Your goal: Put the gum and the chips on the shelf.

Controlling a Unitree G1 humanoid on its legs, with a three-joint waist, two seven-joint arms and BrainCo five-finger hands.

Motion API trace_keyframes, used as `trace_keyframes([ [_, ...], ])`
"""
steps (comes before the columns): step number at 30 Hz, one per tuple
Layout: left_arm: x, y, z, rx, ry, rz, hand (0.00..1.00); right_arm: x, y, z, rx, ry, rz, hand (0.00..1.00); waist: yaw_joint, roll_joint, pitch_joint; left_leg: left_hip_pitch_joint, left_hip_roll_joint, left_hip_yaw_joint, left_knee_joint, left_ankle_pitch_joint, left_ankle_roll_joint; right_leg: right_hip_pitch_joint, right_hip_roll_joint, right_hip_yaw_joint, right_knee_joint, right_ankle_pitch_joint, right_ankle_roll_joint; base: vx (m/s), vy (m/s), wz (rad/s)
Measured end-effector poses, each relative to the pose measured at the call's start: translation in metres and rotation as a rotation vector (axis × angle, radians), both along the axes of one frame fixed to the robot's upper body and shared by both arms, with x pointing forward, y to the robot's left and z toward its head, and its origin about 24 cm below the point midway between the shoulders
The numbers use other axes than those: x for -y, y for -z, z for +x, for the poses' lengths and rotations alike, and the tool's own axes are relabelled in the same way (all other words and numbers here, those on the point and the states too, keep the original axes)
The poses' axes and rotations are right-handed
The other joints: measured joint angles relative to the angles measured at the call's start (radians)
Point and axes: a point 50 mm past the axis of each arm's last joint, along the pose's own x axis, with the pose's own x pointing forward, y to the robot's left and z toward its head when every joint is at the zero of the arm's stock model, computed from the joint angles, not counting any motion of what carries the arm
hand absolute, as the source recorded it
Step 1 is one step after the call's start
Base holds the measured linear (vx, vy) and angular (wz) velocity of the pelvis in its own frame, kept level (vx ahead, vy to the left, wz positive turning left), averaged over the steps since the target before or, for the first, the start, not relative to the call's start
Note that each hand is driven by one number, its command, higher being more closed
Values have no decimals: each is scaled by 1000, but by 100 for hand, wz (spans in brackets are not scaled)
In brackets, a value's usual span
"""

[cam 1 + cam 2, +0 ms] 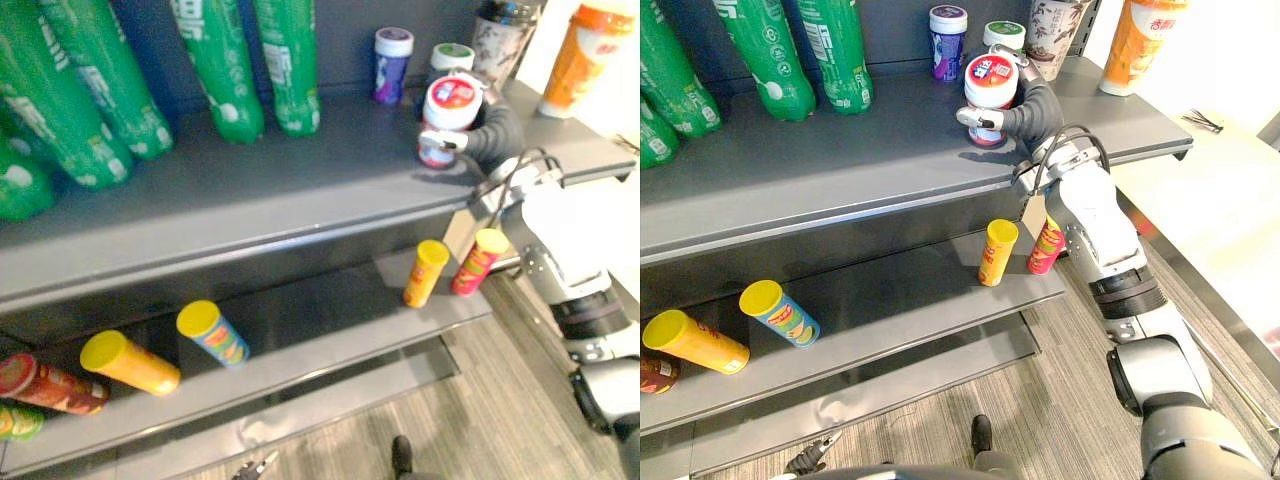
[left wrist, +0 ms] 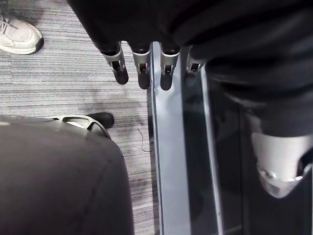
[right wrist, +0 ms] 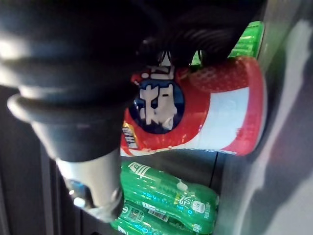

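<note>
The right hand (image 1: 1025, 115) was closed around the gum jar (image 1: 990, 88), a red and white one, with the thumb in front and the fingers behind it. The jar stood upright at the upper shelf (image 1: 840, 170), just in front of a purple jar (image 1: 947, 40) and a green-lidded jar (image 1: 1003, 35). Its base looked to be on the shelf surface or very close above it (I could not tell which).

So the gum part seemed almost finished: only the setting down and the release were left.

For the chips, a yellow can (image 1: 996, 252) and a red can (image 1: 1045, 250) stood upright near each other on the lower shelf (image 1: 910, 300), and more cans (image 1: 780, 312) stood upright farther to the left. I could not tell if one of them was the task's own chips; no hand held any can.

The left hand (image 2: 142, 68) hung low beside the shelf edge, fingers straight and empty.
</note>
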Motion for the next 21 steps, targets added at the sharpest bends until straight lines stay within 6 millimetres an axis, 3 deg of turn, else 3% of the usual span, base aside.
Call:
trace_keyframes([
  [21, 0, -1, 2, 9, 0, 3, 0, 18, -6, -1, 21, 71, 28, 0, 1, 0, 7, 1, 0, 1, -1, 0, 0, 0, 1, 1, 0, 0, 0, 0, 0, 0],
])
